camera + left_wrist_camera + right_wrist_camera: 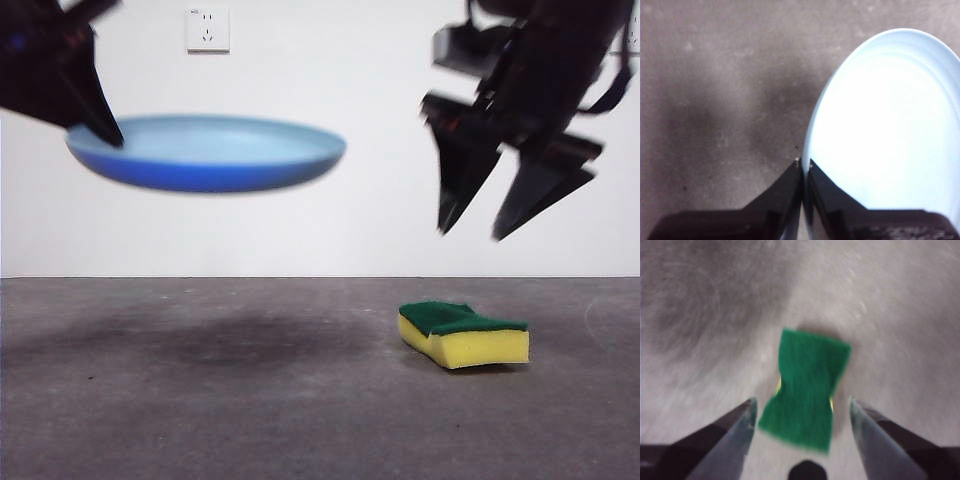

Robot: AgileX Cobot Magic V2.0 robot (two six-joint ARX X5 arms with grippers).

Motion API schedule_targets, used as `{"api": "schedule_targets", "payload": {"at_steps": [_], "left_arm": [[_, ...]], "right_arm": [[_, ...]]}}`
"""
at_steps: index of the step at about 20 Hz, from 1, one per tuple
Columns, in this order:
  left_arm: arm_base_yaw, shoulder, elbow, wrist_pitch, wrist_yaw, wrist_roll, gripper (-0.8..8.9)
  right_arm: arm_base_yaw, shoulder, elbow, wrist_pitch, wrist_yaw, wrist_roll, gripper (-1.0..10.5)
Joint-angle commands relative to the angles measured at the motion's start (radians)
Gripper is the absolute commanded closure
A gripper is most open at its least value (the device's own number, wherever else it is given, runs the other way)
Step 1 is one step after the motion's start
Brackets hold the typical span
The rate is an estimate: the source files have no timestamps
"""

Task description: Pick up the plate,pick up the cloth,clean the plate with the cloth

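Sponge (804, 399) below right gripper's (802, 412) parted jaws

A: We see the plate (215, 152) as light blue, paler inside and a deeper blue on its underside. In the left wrist view it washes out almost to white.

B: We agree. The cloth (465, 335) is yellow foam topped with a dark green layer; from above we see only that green.

A: Both hands are black, the left hand (803, 170) and the right hand (478, 232) alike.

B: The table (250, 400) is mottled grey, with a darker smudge of shadow under the plate. We see a white wall (300, 230) carrying a white socket (207, 29).
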Motion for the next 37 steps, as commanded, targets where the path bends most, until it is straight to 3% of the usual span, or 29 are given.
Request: {"api": "schedule_targets", "payload": {"at_steps": [1, 10, 14, 18, 20, 23, 27, 32, 37], "left_arm": [[-0.004, -0.061, 0.0, -0.048, 0.002, 0.025, 8.22], [-0.004, -0.113, 0.0, -0.118, 0.002, 0.037, 8.22], [-0.004, -0.113, 0.0, -0.117, -0.007, 0.037, 8.22], [-0.006, -0.086, 0.0, -0.115, -0.18, 0.078, 8.22], [-0.006, -0.035, 0.0, -0.116, -0.211, 0.089, 8.22], [-0.027, 0.088, 0.0, -0.096, -0.198, 0.085, 8.22], [-0.098, 0.19, 0.0, -0.039, -0.088, 0.049, 8.22], [-0.23, 0.198, 0.0, 0.053, -0.068, -0.023, 8.22], [-0.289, 0.198, 0.0, 0.115, -0.069, -0.064, 8.22]], "right_arm": [[0.005, 0.079, 0.013, 0.031, 0.011, -0.016, 6.4], [0.018, 0.283, 0.013, 0.089, 0.019, -0.016, 6.8], [0.03, 0.325, 0.013, 0.089, 0.025, -0.016, 9.6], [0.042, 0.287, 0.013, 0.092, 0.027, -0.015, 9.6], [0.059, 0.212, 0.013, 0.092, 0.024, 0.013, 9.6], [0.102, 0.058, 0.013, 0.093, 0.017, 0.054, 9.6], [0.185, -0.058, 0.013, 0.114, 0.018, 0.078, 9.6], [0.286, -0.023, 0.013, 0.187, 0.018, 0.106, 9.6], [0.377, 0.054, 0.013, 0.237, 0.017, 0.137, 9.6]]}}
